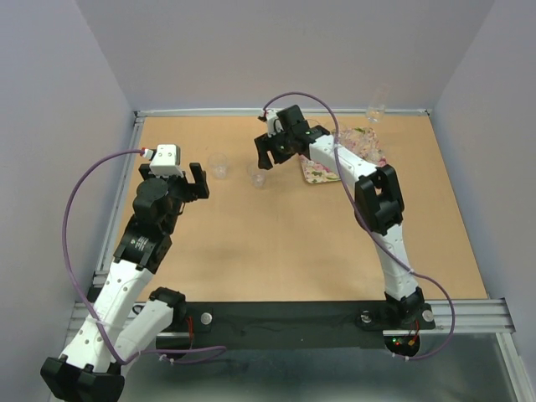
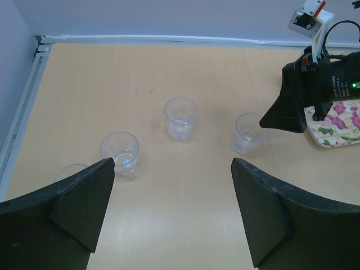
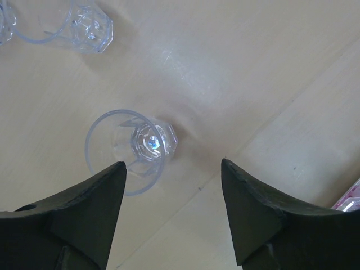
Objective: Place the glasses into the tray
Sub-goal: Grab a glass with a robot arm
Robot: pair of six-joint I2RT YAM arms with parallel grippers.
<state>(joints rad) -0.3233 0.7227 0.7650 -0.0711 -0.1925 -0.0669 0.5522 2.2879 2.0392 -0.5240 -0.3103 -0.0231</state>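
Several clear glasses stand on the table. In the left wrist view three tumblers (image 2: pixel 181 117), (image 2: pixel 120 152), (image 2: pixel 247 133) stand ahead of my open, empty left gripper (image 2: pixel 172 163), and a fourth glass (image 2: pixel 70 170) is half hidden by its left finger. My right gripper (image 3: pixel 172 164) is open and empty, hovering just right of one tumbler (image 3: pixel 132 149), which is also in the top view (image 1: pixel 259 174). The flowered tray (image 1: pixel 322 172) lies behind the right arm, mostly hidden. Left gripper (image 1: pixel 188 177) and right gripper (image 1: pixel 275 155) are apart.
Another clear glass (image 1: pixel 376 109) stands by the back wall at the right. Two more glasses (image 3: pixel 84 25) sit at the top left of the right wrist view. A tray corner (image 2: pixel 332 126) shows beside the right gripper. A metal rail (image 1: pixel 126 193) runs along the table's left edge.
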